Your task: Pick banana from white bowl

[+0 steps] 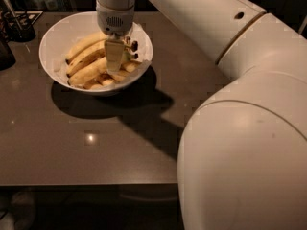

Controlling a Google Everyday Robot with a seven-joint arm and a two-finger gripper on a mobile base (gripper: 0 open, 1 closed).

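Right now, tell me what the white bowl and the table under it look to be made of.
The white bowl: likely glazed ceramic, possibly hard plastic; glossy, smooth white wall with a thin rim. The table: dark, polished, stone-like or laminate top; it mirrors a light spot. The gripper hangs inside the bowl, over the bananas.

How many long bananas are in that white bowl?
3, side by side in the white bowl: far banana, middle banana, near banana. The gripper hangs over their right ends and may hide more. Short bananas lie beside it.
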